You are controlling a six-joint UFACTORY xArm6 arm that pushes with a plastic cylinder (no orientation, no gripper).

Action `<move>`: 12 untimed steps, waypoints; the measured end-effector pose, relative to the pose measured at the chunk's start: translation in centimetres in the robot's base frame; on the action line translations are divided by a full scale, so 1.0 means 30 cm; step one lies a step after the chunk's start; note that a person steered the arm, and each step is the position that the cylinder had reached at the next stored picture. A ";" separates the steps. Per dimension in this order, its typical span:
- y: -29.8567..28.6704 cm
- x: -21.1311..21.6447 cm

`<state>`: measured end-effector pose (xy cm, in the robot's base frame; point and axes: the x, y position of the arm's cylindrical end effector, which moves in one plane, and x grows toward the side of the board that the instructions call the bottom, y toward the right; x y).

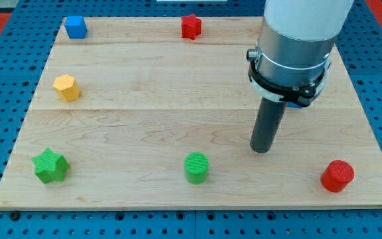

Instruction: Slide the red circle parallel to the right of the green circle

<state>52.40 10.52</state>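
Observation:
The red circle stands near the board's bottom right corner. The green circle stands at the bottom middle of the board, well to the left of the red circle and slightly higher in the view. My tip rests on the board between the two, above their line, closer to the green circle's right side than to the red circle. It touches neither block.
A green star lies at the bottom left. A yellow hexagon lies at the left. A blue cube is at the top left and a red star at the top middle. The wooden board sits on a blue pegboard.

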 end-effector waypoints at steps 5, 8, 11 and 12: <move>0.603 0.153; 0.314 0.159; 0.382 0.249; 0.382 0.275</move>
